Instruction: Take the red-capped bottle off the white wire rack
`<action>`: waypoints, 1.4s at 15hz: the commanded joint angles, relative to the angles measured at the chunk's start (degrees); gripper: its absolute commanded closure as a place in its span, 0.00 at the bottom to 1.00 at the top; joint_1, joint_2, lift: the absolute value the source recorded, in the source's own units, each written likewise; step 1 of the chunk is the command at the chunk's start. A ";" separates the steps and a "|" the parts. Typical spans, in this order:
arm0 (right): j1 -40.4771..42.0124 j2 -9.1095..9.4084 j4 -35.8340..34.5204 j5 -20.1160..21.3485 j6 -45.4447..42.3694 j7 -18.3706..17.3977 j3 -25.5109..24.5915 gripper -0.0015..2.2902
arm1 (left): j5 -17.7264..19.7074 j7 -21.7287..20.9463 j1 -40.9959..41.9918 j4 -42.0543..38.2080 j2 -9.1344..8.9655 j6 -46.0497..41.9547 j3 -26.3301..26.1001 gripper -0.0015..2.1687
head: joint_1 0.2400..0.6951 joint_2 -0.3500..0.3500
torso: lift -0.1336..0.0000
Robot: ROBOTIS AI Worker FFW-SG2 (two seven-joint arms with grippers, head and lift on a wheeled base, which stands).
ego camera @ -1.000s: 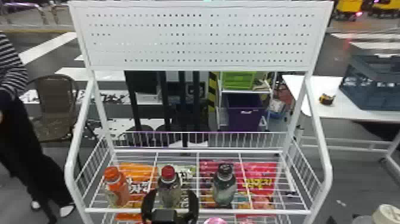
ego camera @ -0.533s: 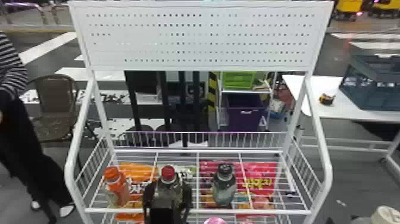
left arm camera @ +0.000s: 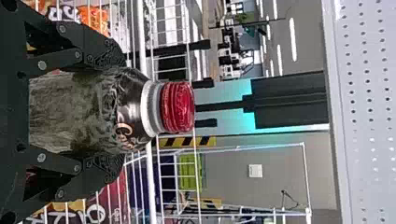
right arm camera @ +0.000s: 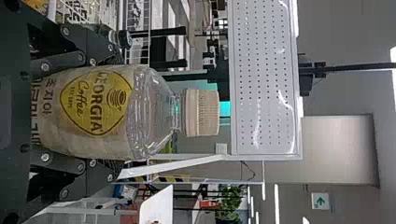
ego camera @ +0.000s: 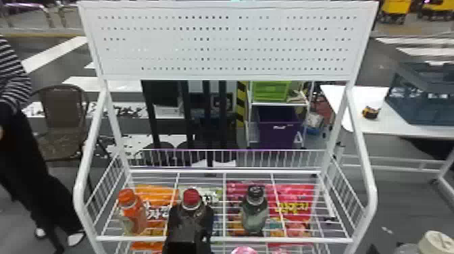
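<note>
Red-capped bottle [ego camera: 191, 198] in head view: upright on white wire rack [ego camera: 233, 239], left gripper [ego camera: 192, 211] around it. Left wrist view: fingers [left arm camera: 106, 52] closed against its sides. Right wrist view: right gripper [right arm camera: 116, 112] clasping beige-capped bottle [right arm camera: 93, 112].

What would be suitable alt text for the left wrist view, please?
The left tool grips a red-capped bottle between its black fingers; beyond are the white wire rack and a white perforated panel. The view is turned sideways.
</note>
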 commanded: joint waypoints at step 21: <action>-0.89 -0.08 1.64 1.81 0.74 0.00 2.54 0.60 | 3.75 -12.22 34.00 -47.58 2.85 16.74 27.61 0.98 | 0.57 0.50 | 1.00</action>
